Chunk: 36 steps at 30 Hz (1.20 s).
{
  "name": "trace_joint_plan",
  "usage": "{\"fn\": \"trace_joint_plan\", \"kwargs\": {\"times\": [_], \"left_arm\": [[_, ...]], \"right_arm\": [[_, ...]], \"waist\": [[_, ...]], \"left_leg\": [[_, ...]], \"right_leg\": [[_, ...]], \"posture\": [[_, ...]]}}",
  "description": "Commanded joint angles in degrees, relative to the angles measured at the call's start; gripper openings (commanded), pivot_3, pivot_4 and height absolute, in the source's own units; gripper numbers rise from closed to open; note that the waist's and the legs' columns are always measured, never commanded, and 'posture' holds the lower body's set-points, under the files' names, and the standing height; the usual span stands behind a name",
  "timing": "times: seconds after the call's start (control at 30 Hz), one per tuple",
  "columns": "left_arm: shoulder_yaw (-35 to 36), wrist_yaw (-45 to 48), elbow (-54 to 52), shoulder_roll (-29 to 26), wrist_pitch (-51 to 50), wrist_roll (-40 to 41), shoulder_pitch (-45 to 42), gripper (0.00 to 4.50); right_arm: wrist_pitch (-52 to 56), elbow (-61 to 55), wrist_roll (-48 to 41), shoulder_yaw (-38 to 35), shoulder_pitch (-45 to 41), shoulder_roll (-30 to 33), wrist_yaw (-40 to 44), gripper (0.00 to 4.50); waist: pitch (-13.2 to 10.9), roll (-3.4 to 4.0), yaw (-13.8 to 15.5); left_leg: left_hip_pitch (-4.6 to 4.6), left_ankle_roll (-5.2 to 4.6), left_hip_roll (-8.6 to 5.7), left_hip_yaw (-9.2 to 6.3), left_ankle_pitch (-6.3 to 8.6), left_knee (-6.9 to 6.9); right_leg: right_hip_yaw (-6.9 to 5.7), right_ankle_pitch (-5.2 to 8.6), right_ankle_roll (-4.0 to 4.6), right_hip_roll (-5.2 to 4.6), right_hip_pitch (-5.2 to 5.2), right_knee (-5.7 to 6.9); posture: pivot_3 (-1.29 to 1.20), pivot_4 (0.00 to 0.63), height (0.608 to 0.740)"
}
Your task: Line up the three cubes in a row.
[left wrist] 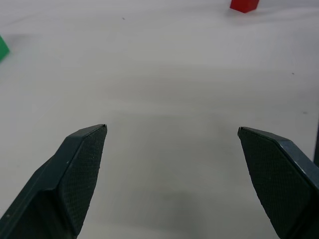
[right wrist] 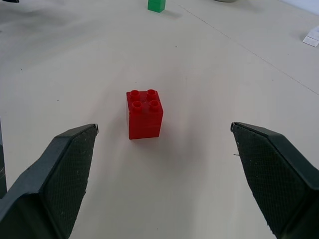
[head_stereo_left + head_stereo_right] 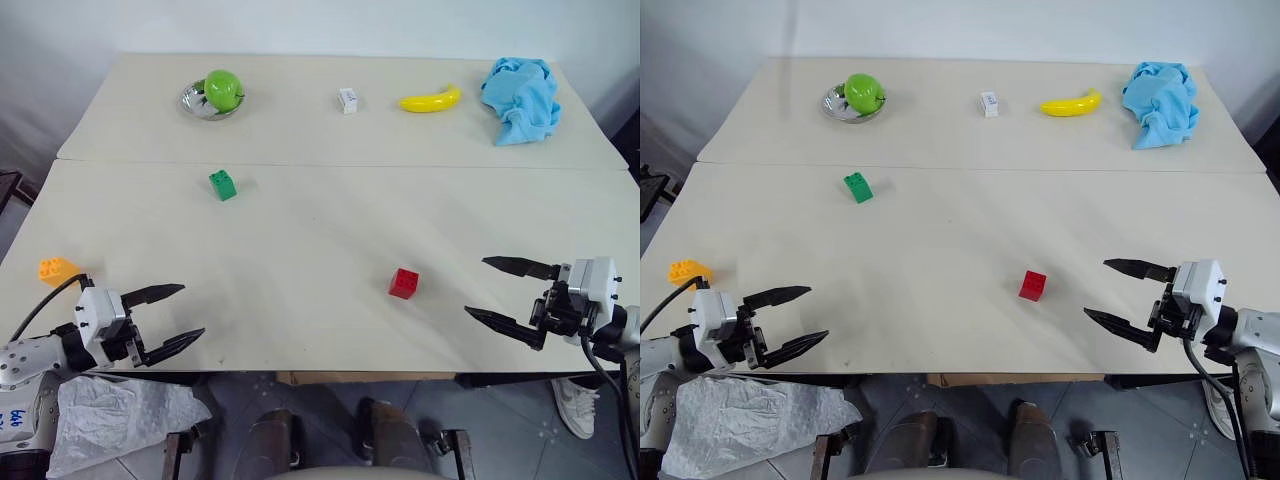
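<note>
A pale table (image 3: 330,230) holds three small studded plastic cubes, scattered and not yet in a row. Both grippers hover low at the near edge, jaws spread wide apart and holding nothing.

The red cube (image 2: 144,114) stands upright, studs up, ahead of the right gripper (image 3: 508,290) and roughly centred between its jaws, though not yet within them. The orange-yellow cube (image 3: 58,270) sits beside and slightly behind the left gripper (image 3: 170,316), outside its jaws. The green cube (image 3: 223,185) lies well ahead of the left jaws, off to one side, and looks slightly tilted, though that is hard to judge.

These bricks are probably light, rigid and smooth-sided, so they may skid if nudged. The likely best hold is across two flat opposite side faces, below the studs, with the jaws squared to the brick.
</note>
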<state>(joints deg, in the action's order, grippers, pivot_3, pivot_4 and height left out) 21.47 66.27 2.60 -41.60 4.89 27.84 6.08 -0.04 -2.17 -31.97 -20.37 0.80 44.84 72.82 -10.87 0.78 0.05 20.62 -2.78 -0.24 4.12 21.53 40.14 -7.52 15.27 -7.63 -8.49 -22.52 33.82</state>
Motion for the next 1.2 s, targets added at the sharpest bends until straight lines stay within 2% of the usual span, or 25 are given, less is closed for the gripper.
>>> {"fn": "trace_joint_plan", "kwargs": {"times": [0.03, 0.1, 0.13, 0.2, 0.3, 0.47, 0.63, 0.73, 0.87, 1.07, 1.2], "left_arm": [[0.4, -1.5, -2.2, 0.3, 1.0, -0.2, -0.7, 4.48], [-0.1, -0.9, -3.6, 0.4, -2.3, 2.6, -1.1, 4.48], [-0.1, 0.6, -5.3, -0.2, -7.5, 7.3, -1.0, 4.48], [-0.8, 2.3, -8.0, -1.8, -14.6, 11.8, -1.2, 4.48], [-4.8, 2.7, -10.9, -2.1, -13.3, 7.6, -2.6, 4.48], [-11.3, 2.4, -15.7, -0.2, -14.1, 6.7, -6.6, 4.48], [-15.5, 0.8, -11.8, 3.7, -10.3, 2.4, -12.7, 4.48], [-16.6, 1.8, -10.5, 4.2, -10.0, 1.9, -13.3, 4.48], [-17.1, 2.7, -7.8, 4.9, -8.3, 0.9, -14.0, 4.48], [-16.5, 1.9, -6.6, 4.8, -8.4, 0.8, -13.7, 4.48], [-16.2, 1.1, -7.2, 4.8, -8.4, 0.4, -12.9, 4.48]], "right_arm": [[-0.4, -1.7, -0.5, -0.3, -0.4, -0.3, -0.7, 4.5], [0.0, -2.5, -0.8, -0.3, 0.1, -0.4, -1.0, 4.5], [0.2, -2.9, -0.9, -0.6, 0.7, -0.5, -1.4, 4.5], [1.5, -3.6, -1.7, -2.2, 1.7, -0.7, -3.2, 4.5], [4.7, -3.7, -3.5, -6.0, 3.3, 0.1, -6.2, 4.5], [-0.5, 2.5, -0.9, -13.6, 7.3, 0.7, -6.3, 4.5], [-5.2, 10.2, 1.4, -16.7, 10.6, 2.5, -2.8, 4.5], [-4.7, 10.2, 1.3, -14.9, 9.7, 3.2, -1.6, 4.5], [2.0, 3.5, 2.2, -5.2, 3.3, 4.7, -2.0, 4.5], [14.4, -1.1, 4.5, 7.4, -7.1, 4.9, -5.8, 4.5], [16.8, 0.5, 7.2, 13.3, -12.8, 3.7, -6.5, 4.5]], "waist": [[0.0, 0.0, 0.0], [0.0, 0.0, -0.1], [0.0, 0.0, -0.1], [0.0, 0.0, 0.0], [0.0, 0.03, 0.3], [0.0, 0.04, 1.0], [0.0, 0.06, 1.3], [0.0, 0.08, 0.7], [0.0, 0.09, -0.6], [0.0, 0.09, 0.0], [0.0, 0.09, 0.3]], "left_leg": [[0.0, 0.0, 0.0, 0.0, 0.0, 0.0], [0.0, 0.0, 0.0, 0.0, 0.0, 0.0], [0.0, 0.0, 0.0, 0.0, 0.0, -0.01], [0.0, 0.0, 0.0, 0.0, 0.0, -0.01], [0.0, 0.0, -0.01, -0.03, 0.0, 0.0], [-0.01, -0.01, -0.06, -0.02, 0.0, 0.0], [-0.06, -0.03, -0.06, 0.11, -0.02, -0.03], [-0.22, -0.04, -0.03, 0.35, -0.02, -0.06], [-0.4, -0.02, 0.11, 0.64, -0.02, -0.09], [-0.37, 0.05, 0.21, 0.7, -0.04, -0.08], [-0.29, -0.01, 0.05, 0.49, -0.01, -0.07]], "right_leg": [[0.0, 0.0, 0.0, 0.0, 0.0, 0.0], [0.0, 0.0, 0.0, 0.0, 0.0, 0.0], [0.0, 0.0, 0.0, 0.01, 0.0, 0.0], [0.0, 0.0, 0.0, 0.0, 0.0, 0.01], [0.0, 0.0, 0.0, -0.02, 0.02, 0.01], [0.01, 0.0, 0.0, 0.0, 0.05, 0.0], [0.06, 0.0, 0.0, 0.06, 0.06, -0.01], [0.25, -0.01, -0.03, 0.08, 0.06, 0.02], [0.48, -0.01, -0.03, 0.14, 0.06, 0.05], [0.47, -0.02, -0.04, 0.09, -0.07, 0.1], [0.33, -0.02, -0.03, -0.06, -0.06, 0.06]], "posture": [[0.0, 0.15, 0.74], [0.0, 0.15, 0.74], [0.0, 0.15, 0.74], [0.0, 0.15, 0.74], [0.0, 0.15, 0.74], [0.0, 0.15, 0.74], [0.0, 0.15, 0.74], [0.0, 0.15, 0.74], [0.0, 0.15, 0.74], [0.0, 0.15, 0.74], [0.0, 0.15, 0.74]]}}
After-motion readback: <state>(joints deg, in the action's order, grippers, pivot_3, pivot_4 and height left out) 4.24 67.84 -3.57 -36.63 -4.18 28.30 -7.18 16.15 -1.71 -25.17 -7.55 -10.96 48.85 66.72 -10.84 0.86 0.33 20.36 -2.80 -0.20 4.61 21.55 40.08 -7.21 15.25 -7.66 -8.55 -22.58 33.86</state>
